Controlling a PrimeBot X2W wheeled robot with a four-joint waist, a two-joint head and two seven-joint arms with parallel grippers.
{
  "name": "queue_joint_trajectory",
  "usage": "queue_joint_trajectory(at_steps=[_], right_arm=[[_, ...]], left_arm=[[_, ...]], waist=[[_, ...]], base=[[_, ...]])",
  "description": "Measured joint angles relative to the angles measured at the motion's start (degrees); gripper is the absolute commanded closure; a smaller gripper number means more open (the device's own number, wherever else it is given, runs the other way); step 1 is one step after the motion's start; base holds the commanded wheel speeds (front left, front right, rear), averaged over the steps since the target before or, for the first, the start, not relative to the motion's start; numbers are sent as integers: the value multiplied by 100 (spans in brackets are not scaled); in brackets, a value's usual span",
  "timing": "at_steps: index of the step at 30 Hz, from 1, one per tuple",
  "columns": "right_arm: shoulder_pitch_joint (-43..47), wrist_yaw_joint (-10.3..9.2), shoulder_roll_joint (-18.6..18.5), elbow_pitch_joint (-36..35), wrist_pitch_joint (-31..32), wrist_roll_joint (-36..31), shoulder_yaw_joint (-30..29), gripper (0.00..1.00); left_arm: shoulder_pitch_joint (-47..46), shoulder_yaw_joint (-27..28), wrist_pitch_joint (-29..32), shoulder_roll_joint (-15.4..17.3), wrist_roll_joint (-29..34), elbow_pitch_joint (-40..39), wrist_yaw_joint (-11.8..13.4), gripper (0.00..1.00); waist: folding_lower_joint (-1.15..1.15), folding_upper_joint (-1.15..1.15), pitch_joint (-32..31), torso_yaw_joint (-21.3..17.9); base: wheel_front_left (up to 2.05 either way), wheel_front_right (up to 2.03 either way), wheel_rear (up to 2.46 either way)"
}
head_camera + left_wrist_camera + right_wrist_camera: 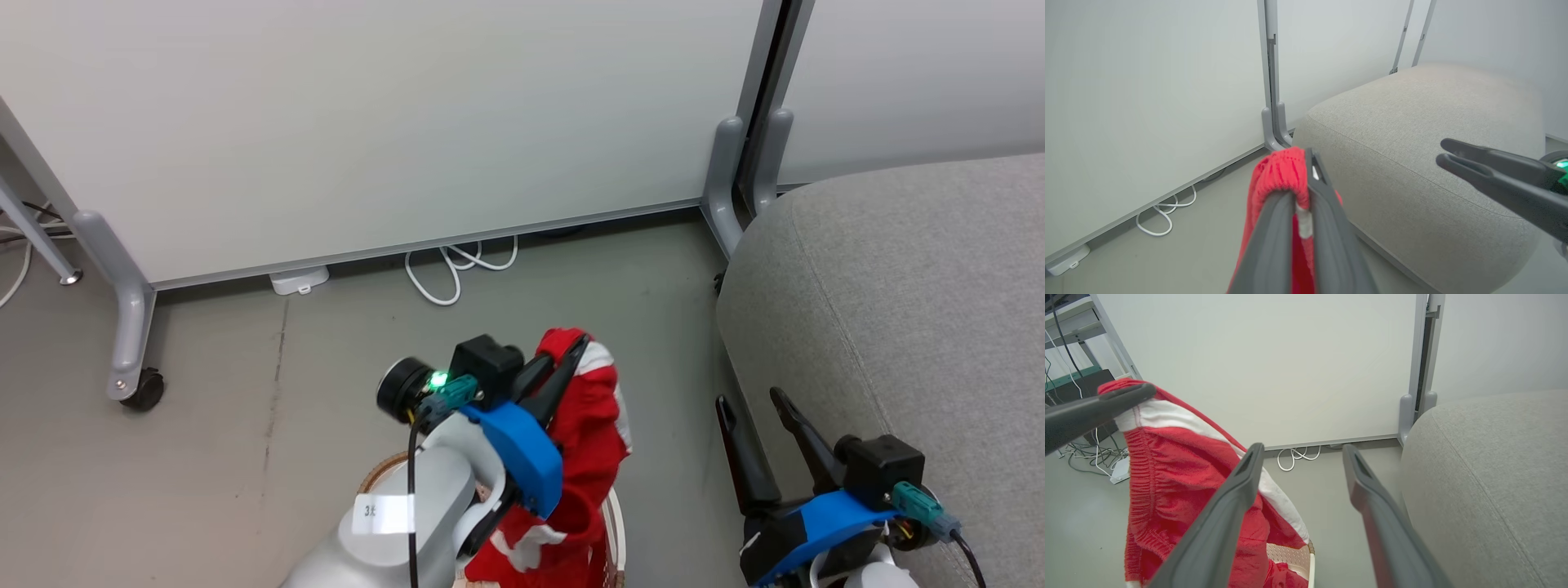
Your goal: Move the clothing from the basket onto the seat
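transfer step: left gripper (571, 353) clamps the red clothing (589, 425), which hangs above the basket (620, 527). right gripper (749, 400) stands released, empty. next: carry the clothing right over the seat (898, 310), then release.

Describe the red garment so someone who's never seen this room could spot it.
Find the large grey fabric seat on the right. Just left of it, above the cream perforated basket, the left gripper is shut on a bright red knitted garment with white stripes, the one thing dangling in mid-air.
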Motion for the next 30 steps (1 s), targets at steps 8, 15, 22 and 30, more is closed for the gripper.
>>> queue_joint_trajectory(at_steps=[8,15,22,30], right_arm=[[175,0,-1,-79,91,0,20,0],[199,0,-1,-92,105,13,108,0],[238,0,-1,-84,108,45,186,0],[299,0,-1,-89,145,45,225,0]], left_arm=[[-636,-624,1,-2,-547,-352,0,100],[-1211,-1168,85,-3,-1015,-566,10,100],[-1568,-1589,214,-1,-1550,-686,144,100],[-1705,-1863,224,-1,-1883,-631,207,100]], waist=[[1,0,-111,112],[1,0,-194,150],[1,0,-281,118],[1,0,-271,76]], base=[[0,0,0],[0,0,0],[0,0,0],[0,0,0]])
